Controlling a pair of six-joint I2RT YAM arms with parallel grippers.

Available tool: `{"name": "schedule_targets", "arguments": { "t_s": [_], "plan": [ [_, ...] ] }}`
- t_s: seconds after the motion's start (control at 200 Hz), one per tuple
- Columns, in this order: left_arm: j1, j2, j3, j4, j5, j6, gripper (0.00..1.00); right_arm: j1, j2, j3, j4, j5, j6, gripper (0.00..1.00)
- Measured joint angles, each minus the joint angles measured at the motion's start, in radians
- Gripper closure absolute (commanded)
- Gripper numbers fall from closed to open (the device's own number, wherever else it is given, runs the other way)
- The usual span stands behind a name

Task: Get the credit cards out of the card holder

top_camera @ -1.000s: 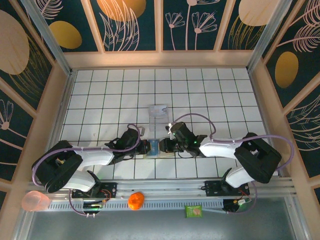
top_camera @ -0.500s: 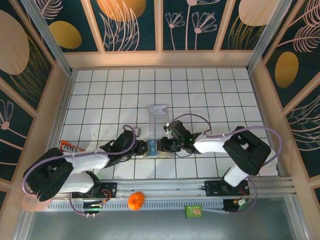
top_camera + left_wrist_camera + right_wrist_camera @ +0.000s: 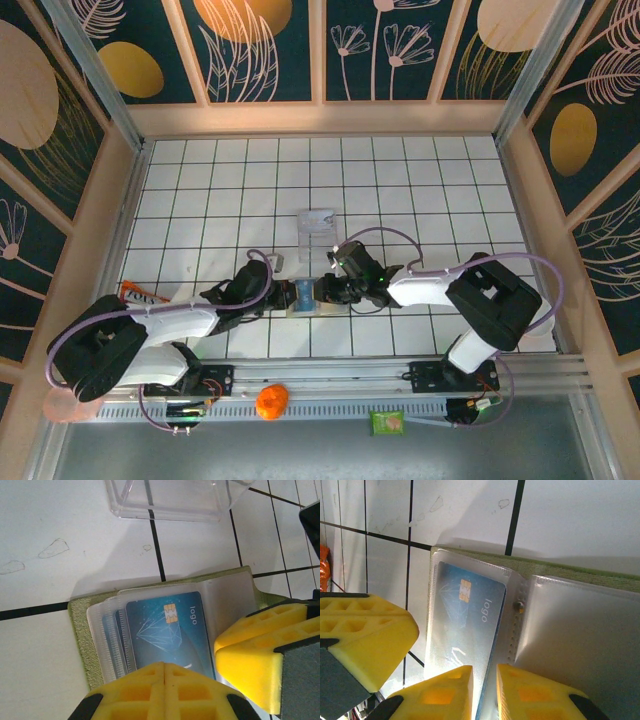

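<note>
White square-tiled tabletop with black grid lines carries the work. Near 6 o'clock from its middle lies the flat yellow-green folding card holder, opened like a book, with the two arms reaching in from either side. At 12 o'clock from the holder, near but apart from it, stands a clear rectangular plastic box.

From the left wrist camera the holder's green edge frames a fan of clear plastic sleeves (several, their edges staggered). In the top sleeve sits the blue rectangular credit card with a gold chip and the word "logo". It is still inside the holder.

The left gripper comes in from 9 o'clock. Its yellow fingers are pressed flush together over the near edge of the sleeves.

The right gripper comes in from 3 o'clock. In its own camera its yellow fingers stand a narrow slit apart, and the lower edge of the sleeve holding the blue card runs into that slit. Whether they clamp it I cannot tell.
</note>
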Motion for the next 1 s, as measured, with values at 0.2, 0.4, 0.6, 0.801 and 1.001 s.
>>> {"name": "schedule_targets", "arguments": {
  "t_s": [0.2, 0.4, 0.6, 0.801, 1.001],
  "plan": [
    [0.0, 0.045, 0.002, -0.002, -0.004, -0.002, 1.0, 0.0, 0.0, -0.005, 0.0, 0.003, 0.0, 0.79],
    [0.0, 0.045, 0.002, -0.002, -0.004, -0.005, 1.0, -0.006, 0.0, -0.011, 0.01, -0.003, 0.0, 0.81],
    [0.0, 0.045, 0.002, -0.002, -0.002, -0.006, 1.0, -0.006, 0.007, -0.011, 0.031, -0.019, 0.0, 0.83],
    [0.0, 0.047, 0.002, 0.0, -0.001, -0.009, 1.0, -0.006, 0.022, -0.011, 0.037, -0.019, 0.0, 0.87],
    [0.0, 0.047, 0.001, 0.0, -0.001, -0.009, 1.0, -0.006, 0.029, -0.011, 0.048, -0.026, 0.0, 0.86]
  ]
}}
